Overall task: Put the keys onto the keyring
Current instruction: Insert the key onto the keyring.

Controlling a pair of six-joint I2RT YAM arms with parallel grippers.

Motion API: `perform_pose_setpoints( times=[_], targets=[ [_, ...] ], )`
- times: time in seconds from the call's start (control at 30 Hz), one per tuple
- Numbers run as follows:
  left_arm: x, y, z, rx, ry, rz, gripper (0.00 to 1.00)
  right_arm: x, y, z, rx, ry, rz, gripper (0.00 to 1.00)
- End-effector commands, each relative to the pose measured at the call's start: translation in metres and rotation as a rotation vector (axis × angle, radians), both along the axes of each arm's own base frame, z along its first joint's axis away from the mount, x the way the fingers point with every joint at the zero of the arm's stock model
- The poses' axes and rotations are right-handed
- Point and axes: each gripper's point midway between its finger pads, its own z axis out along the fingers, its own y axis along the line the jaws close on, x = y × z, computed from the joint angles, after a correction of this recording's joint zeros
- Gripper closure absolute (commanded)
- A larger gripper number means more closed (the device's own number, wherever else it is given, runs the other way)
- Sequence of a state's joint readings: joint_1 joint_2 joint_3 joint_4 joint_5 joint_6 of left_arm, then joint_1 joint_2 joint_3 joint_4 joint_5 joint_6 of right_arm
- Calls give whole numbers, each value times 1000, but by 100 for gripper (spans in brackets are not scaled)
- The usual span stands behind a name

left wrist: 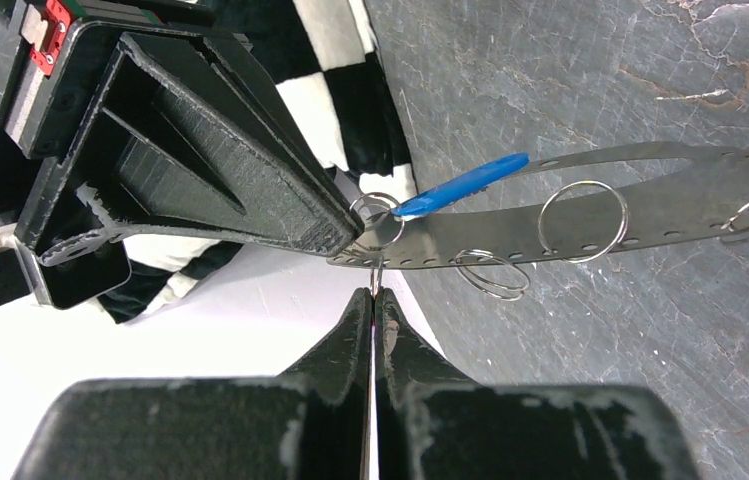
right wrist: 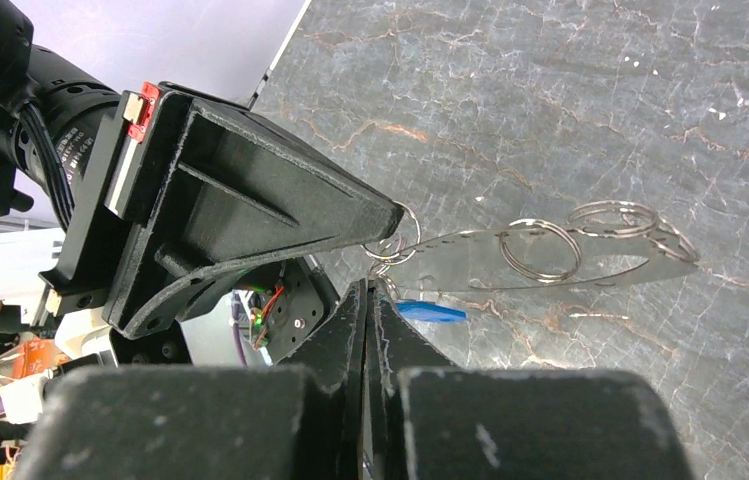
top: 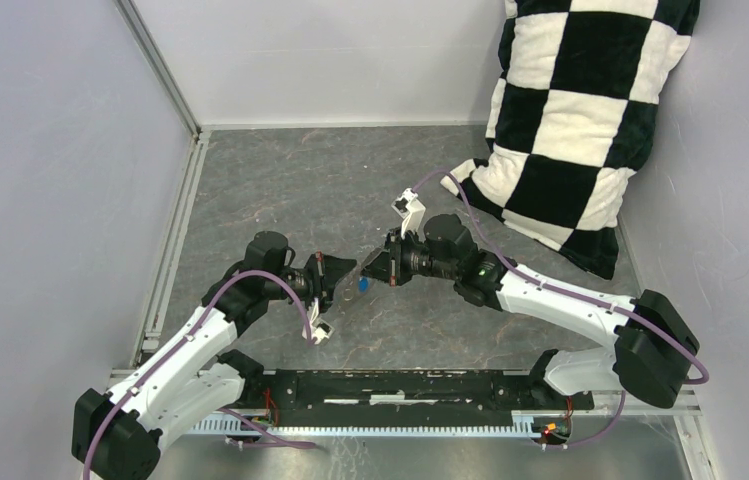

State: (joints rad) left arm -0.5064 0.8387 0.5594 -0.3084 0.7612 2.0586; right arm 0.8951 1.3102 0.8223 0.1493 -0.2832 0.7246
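While both pincers meet at the near end of the keyring point(left wrist: 430, 245), threading looks to be the step in hand; the left gripper point(left wrist: 372, 300) is pressed together on a thin wire point(left wrist: 377, 282) just below that end; the right gripper point(right wrist: 370, 300) seems to nip the small ring point(left wrist: 378, 215) there; the blue key point(left wrist: 460, 185) juts from that ring, slanting off the keyring's end; next it likely needs working round the coil. No container shows; other split rings point(left wrist: 582, 220) hang along the keyring, keyless.

Grey marbled tabletop point(top: 280, 190), veined rust and white, lying between pale walls point(top: 50, 150); black-and-white checkered cushion point(top: 570, 120) resting on far right corner, leaning against wall; aluminium rail point(top: 172, 240) running along left edge; black mounting bar point(top: 400, 395) sitting across near edge.
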Motion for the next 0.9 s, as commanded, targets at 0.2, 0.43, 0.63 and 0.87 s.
perform_pose_setpoints(
  times=[0.2, 0.43, 0.63, 0.87],
  targets=[
    [-10, -14, 33, 95, -580, -257, 98, 1, 5, 18, 46, -37, 5, 100],
    [-11, -14, 32, 95, -580, -257, 98, 8, -3, 14, 10, -61, -37, 100],
    [-16, -9, 24, 109, -439, -244, 98, 9, -30, -2, -52, -86, -55, 100],
    [-25, 0, 7, 101, -104, -156, 98, -1, -62, -25, -89, -126, -58, 100]
  ],
)
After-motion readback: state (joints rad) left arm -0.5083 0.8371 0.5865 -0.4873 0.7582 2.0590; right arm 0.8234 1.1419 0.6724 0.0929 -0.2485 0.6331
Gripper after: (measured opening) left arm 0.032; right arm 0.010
